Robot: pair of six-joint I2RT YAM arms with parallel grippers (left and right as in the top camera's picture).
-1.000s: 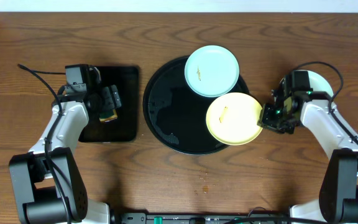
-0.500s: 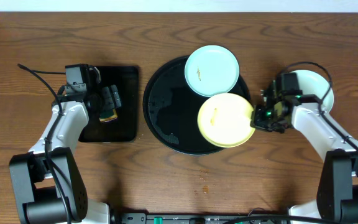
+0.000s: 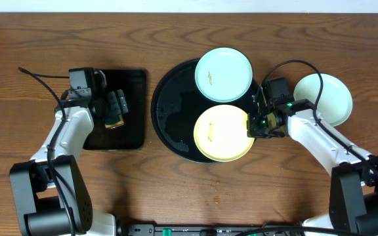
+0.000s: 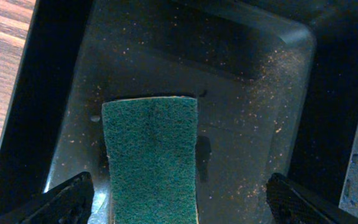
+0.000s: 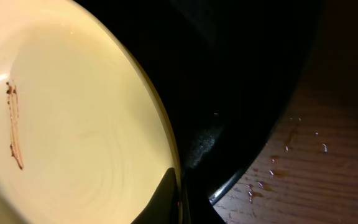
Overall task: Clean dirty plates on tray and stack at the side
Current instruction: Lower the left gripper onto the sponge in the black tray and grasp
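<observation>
The right claw (image 3: 253,124) is closed tight on the right rim of the yellow plate (image 3: 218,134), and this thin pinch is the main risk. The plate is smooth plastic, so I think it may slip out or tip if the arm lifts or pulls it quickly. The plate lies on the near right part of the tray (image 3: 172,115), with its edge over the tray's raised rim. A pull that is too flat could catch on this rim, or drag the tray on the surface (image 3: 274,190). There are some drops on the wood beside the tray, so the rim may be wet also. The left claw (image 4: 188,199) is wide open above the sponge (image 4: 151,155) in the small tray (image 4: 278,81) and holds nothing, so no wiping can begin yet. The yellow plate is pale and glossy, with one thin brown streak (image 5: 14,124) on its inside. The blue plate (image 3: 223,74) sits at the far edge of the tray, also with a small mark. A third plate (image 3: 327,98) lies on the surface at the right.
</observation>
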